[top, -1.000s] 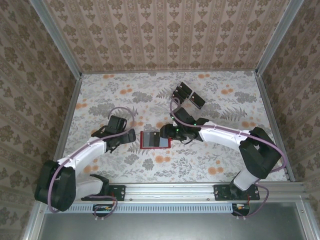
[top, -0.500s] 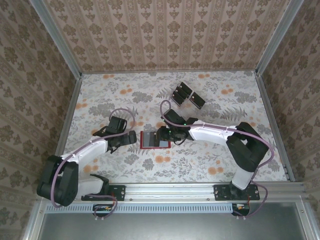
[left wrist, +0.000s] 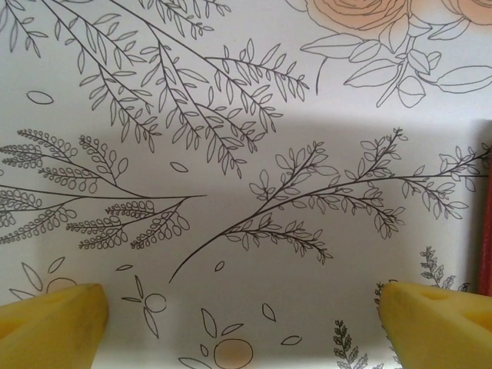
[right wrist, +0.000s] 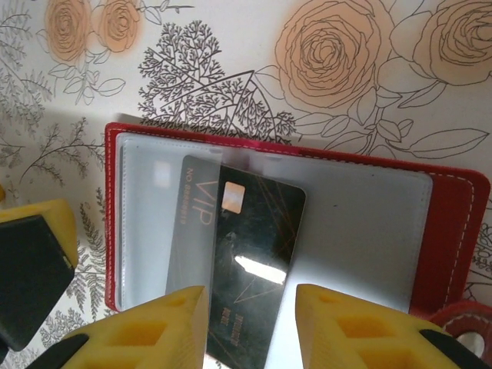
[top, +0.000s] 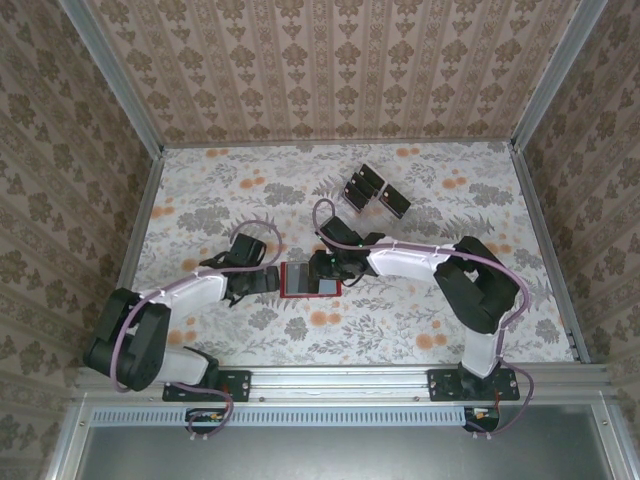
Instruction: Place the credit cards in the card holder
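A: How is the right arm (top: 420, 262) sitting?
B: It is rising from the near right, bending at the elbow and reaching left, low over the table (top: 400, 330). The right claw (right wrist: 251, 327) is hanging over the wallet (right wrist: 453, 231).
A: What are its jaws doing?
B: They are standing narrow, flanking the near end of a card (right wrist: 254, 238). One finger (right wrist: 154, 330) is overlapping the card's edge. Whether they are pinching it, I cannot tell.
A: Where is the wallet lying?
B: It is lying open and flat in the middle of the table, its long axis running left to right and its clear pocket (right wrist: 361, 231) facing up.
A: And the card?
B: It is lying on the wallet's left half, long axis running near to far, the far end leaning a little right. Its left strip is sitting under the clear sheet and the rest is showing bare.
A: The left arm (top: 190, 292)?
B: It is stretching low from the near left toward the right. The left claw (left wrist: 242, 319) is gaping wide, holding nothing, just left of the wallet.
A: Any other cards (top: 375, 190)?
B: They are sitting in a dark cluster well apart, on the far side.
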Action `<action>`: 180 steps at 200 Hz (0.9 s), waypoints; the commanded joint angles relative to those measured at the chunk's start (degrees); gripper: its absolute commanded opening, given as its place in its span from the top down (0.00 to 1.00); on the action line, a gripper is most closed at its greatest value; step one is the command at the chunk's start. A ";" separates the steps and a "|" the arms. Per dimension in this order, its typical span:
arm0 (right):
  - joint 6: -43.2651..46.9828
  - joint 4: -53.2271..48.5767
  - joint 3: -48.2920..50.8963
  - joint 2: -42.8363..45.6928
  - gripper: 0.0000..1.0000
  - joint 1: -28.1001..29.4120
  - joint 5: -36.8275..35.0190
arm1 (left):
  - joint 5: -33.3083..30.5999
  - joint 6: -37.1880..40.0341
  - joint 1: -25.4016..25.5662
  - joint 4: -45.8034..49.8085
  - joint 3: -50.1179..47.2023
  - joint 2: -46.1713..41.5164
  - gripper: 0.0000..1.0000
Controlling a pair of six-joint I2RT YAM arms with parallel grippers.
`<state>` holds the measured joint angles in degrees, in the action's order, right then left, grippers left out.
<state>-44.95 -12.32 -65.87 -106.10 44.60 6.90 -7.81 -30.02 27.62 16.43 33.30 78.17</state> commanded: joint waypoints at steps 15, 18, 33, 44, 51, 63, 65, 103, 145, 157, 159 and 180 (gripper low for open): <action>-0.37 1.12 -0.94 -1.52 0.65 -0.54 1.74 | 1.50 -1.36 1.12 -1.66 1.32 1.95 0.00; -0.40 1.23 -0.87 -1.56 0.65 -0.63 1.80 | 1.55 -1.37 1.19 -1.70 1.33 2.01 0.00; -0.64 1.83 -0.84 -1.89 0.65 -0.65 2.34 | 1.41 -1.52 1.52 -1.83 1.37 2.41 0.00; -0.80 2.23 -0.84 -2.25 0.65 -0.64 2.78 | 1.35 -1.64 1.80 -1.96 1.49 2.68 0.00; -0.89 2.47 -0.84 -2.47 0.65 -0.58 2.99 | 1.32 -1.66 1.99 -2.01 1.50 2.84 0.00; -1.02 2.81 -0.91 -2.85 0.65 -0.59 3.37 | 1.15 -1.82 2.30 -2.06 1.49 3.11 0.00; -1.04 2.89 -0.90 -2.94 0.65 -0.57 3.45 | 1.07 -1.80 2.34 -2.09 1.50 3.19 0.00; -1.70 3.92 -1.19 -4.24 0.66 -0.64 4.87 | 0.97 -2.07 3.12 -2.58 1.55 4.09 0.00; -2.50 5.31 -1.94 -5.46 0.68 -0.65 6.40 | 0.94 -2.14 3.76 -3.20 1.77 4.95 0.00; -2.68 5.50 -2.37 -5.87 0.68 -0.58 6.84 | 0.91 -2.21 3.85 -3.35 1.77 5.10 0.00; -2.75 5.47 -2.46 -5.89 0.68 -0.59 6.89 | 0.90 -2.16 3.91 -3.38 1.77 5.14 0.00; -3.16 5.91 -3.12 -6.53 0.68 -0.54 7.49 | 1.03 -2.15 4.18 -3.59 1.76 5.37 0.00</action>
<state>-46.87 -7.29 -67.16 -111.22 44.14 12.53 -11.92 -31.27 30.57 17.12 34.79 80.97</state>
